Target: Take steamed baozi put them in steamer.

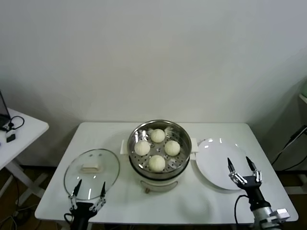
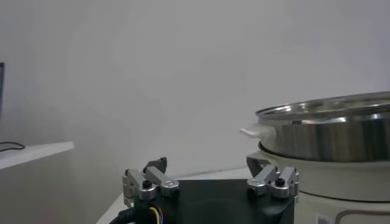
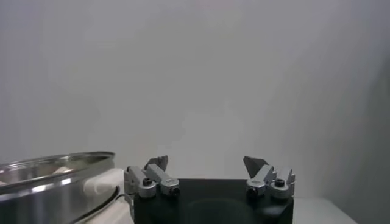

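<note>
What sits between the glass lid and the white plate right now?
The steamer, holding all four baozi, stands between the glass lid and the plate, as the head view shows.

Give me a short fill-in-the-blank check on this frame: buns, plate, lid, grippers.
1. The steamer holds ____ baozi.
2. The white plate lies on the steamer's ____ side and is bare.
3. The glass lid lies flat on the ____, off the steamer.
4. Left gripper and right gripper both have ____ fingers and hold nothing.

Missing words: four; right; table; open

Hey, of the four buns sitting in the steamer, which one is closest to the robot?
The front bun, on the steamer's tray nearest the table's front edge. The other three sit farther back: one at the left, one at the right, one at the rear.
</note>
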Controlling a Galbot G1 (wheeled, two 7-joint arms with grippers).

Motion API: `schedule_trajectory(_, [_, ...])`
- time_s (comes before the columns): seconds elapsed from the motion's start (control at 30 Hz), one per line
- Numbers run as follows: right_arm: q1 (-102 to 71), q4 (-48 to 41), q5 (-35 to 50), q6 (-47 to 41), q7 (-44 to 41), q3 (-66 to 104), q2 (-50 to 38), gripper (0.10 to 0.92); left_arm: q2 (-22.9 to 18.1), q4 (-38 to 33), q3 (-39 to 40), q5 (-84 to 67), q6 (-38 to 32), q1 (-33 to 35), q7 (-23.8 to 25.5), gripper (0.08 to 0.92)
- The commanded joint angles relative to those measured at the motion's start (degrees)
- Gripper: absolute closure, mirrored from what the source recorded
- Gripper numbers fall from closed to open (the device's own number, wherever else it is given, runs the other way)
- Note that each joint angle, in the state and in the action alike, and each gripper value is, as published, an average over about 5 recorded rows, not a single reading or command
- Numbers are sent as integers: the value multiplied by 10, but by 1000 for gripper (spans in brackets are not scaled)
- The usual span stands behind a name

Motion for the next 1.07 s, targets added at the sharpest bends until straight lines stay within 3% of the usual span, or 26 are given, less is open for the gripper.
schedule_trajectory(0.03, [-27,2,-14,19,10,5,34,203,-28,-3,1,0,-1,3,0,177])
schedule_trajectory(1.07, [-28,-6,-37,14,13,-15,46,203,-28,-4,-1,2,3,0,1,177])
